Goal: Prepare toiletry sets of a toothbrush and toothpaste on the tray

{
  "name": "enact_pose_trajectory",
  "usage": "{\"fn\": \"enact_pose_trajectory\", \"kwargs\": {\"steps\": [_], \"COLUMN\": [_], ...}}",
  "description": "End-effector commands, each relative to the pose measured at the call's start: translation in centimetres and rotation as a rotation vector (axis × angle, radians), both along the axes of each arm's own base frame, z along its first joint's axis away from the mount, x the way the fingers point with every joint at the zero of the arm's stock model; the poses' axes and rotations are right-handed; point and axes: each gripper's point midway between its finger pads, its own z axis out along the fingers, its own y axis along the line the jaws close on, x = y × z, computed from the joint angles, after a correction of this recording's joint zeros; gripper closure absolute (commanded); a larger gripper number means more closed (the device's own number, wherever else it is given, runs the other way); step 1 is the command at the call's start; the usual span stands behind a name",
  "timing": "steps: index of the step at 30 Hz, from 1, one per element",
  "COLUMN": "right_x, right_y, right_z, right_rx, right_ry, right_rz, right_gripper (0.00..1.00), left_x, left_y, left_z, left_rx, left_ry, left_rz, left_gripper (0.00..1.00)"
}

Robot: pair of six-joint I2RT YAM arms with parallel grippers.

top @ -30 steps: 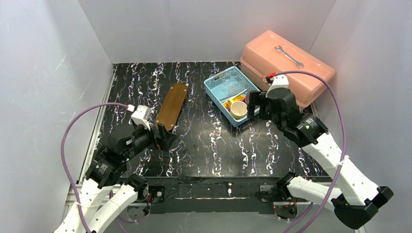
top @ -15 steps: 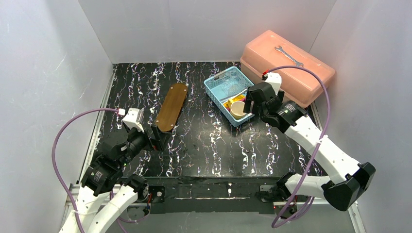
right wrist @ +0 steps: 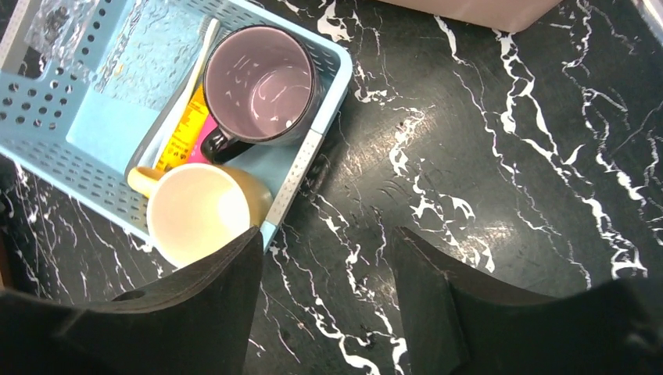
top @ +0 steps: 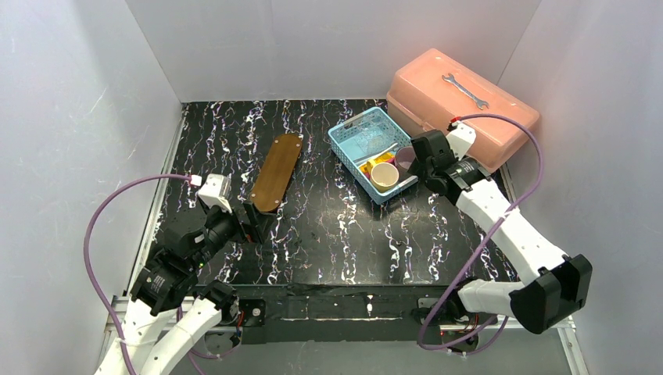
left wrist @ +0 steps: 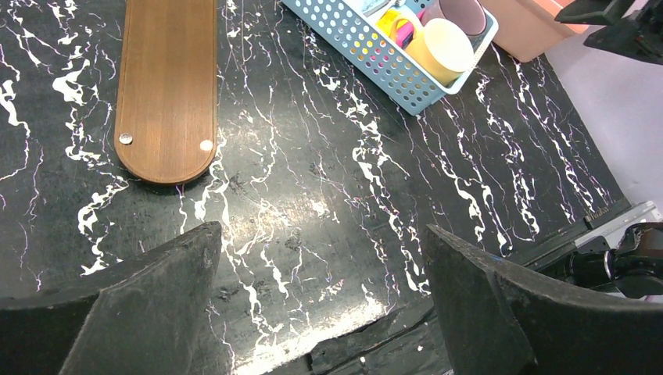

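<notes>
From above, one tray (top: 275, 172), a long brown wooden board with rounded ends, is lying bare on the black marbled table (top: 336, 234), left of the blue basket (top: 349, 128). One pink box (top: 469, 117) is sitting far right with one wrench (top: 464, 90) on its lid. The left claw (top: 259, 222) is hanging just near of the tray's near end. The right claw (top: 422, 162) is hovering at the basket's right corner.

The left wrist view is showing the left claw (left wrist: 320, 301) with its fingers wide apart and nothing between them. The tray (left wrist: 166, 86) is lying beyond it, with two small metal studs near its near end.

In the right wrist view, the right claw (right wrist: 324, 305) is standing apart over bare table, gripping nothing. Two cups are sitting in the basket's (right wrist: 311, 164) corner: a purple cup (right wrist: 262, 82) and a cream cup (right wrist: 199, 223). Two toothpaste tubes are lying beside them, a yellow tube (right wrist: 184, 133) and a pink tube (right wrist: 202, 142) half hidden. One toothbrush (right wrist: 202, 48), thin and pale, is showing beside the purple cup; whether more are there cannot be told.
</notes>
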Motion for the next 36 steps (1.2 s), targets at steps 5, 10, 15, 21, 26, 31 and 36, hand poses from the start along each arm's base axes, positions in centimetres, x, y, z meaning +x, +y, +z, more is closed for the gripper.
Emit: {"fn": "enact_pose_trajectory", "kwargs": {"steps": [5, 10, 15, 21, 26, 31, 36], "right_x": [2.6, 3.5, 4.4, 5.1, 5.6, 6.1, 6.6], "right_y": [0.4, 0.8, 1.5, 2.1, 2.3, 2.2, 2.2], "right_z": [-2.6, -4.8, -6.2, -7.6, -8.6, -9.4, -9.9], "right_rx": [0.166, 0.23, 0.266, 0.28, 0.284, 0.28, 0.28], "right_ry": [0.002, 0.047, 0.069, 0.109, 0.133, 0.152, 0.16], "right_rz": [-0.109, -0.136, -0.132, -0.131, -0.14, -0.148, -0.158], "right_gripper": [0.36, 0.37, 0.4, 0.41, 0.43, 0.46, 0.47], "left_x": [-0.2, -0.2, -0.2, -0.2, -0.3, -0.4, -0.4], "left_y": [0.3, 0.2, 0.2, 0.2, 0.2, 0.2, 0.2], "left_z": [-0.3, -0.3, -0.3, -0.3, -0.3, -0.3, -0.3], "left_rx": [0.002, 0.002, 0.001, -0.001, -0.002, -0.006, -0.004], "left_ry": [0.002, 0.003, 0.004, 0.004, 0.005, 0.003, 0.002], "left_rz": [0.01, 0.008, 0.007, 0.008, 0.008, 0.004, 0.006], "left_gripper": [0.01, 0.01, 0.01, 0.01, 0.01, 0.01, 0.01]}}
